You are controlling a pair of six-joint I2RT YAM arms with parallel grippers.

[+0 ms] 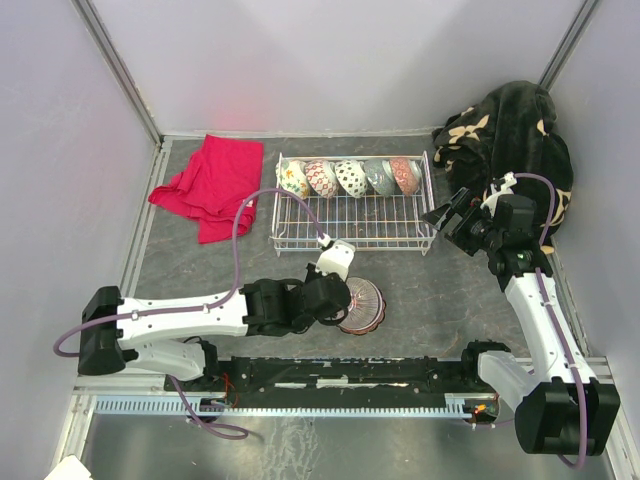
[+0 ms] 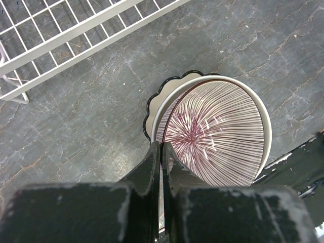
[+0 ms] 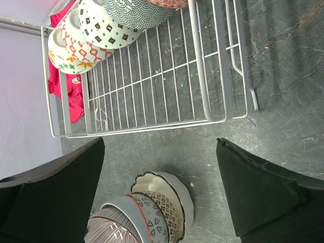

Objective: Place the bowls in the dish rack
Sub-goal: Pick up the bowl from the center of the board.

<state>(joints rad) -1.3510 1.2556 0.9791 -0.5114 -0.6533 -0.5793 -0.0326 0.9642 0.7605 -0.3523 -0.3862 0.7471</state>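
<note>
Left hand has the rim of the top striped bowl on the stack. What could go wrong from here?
1. The left hand pinches only the thin rim of the striped bowl, so the bowl may tilt or slip when lifted.
2. That bowl nests in others. The scalloped bowl beneath could drag along or shift.
3. The dish rack has a front wall between the stack and its open grid, and a low carry could catch it.

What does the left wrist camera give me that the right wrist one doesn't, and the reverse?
Left wrist only: the left end effector pinching the striped bowl at its rim, and that bowl's purple-lined inside. Right wrist only: loaded bowls in the dish rack, the red cloth, and the stack of bowls side-on, several deep. Both: rack, stack and grey table.
</note>
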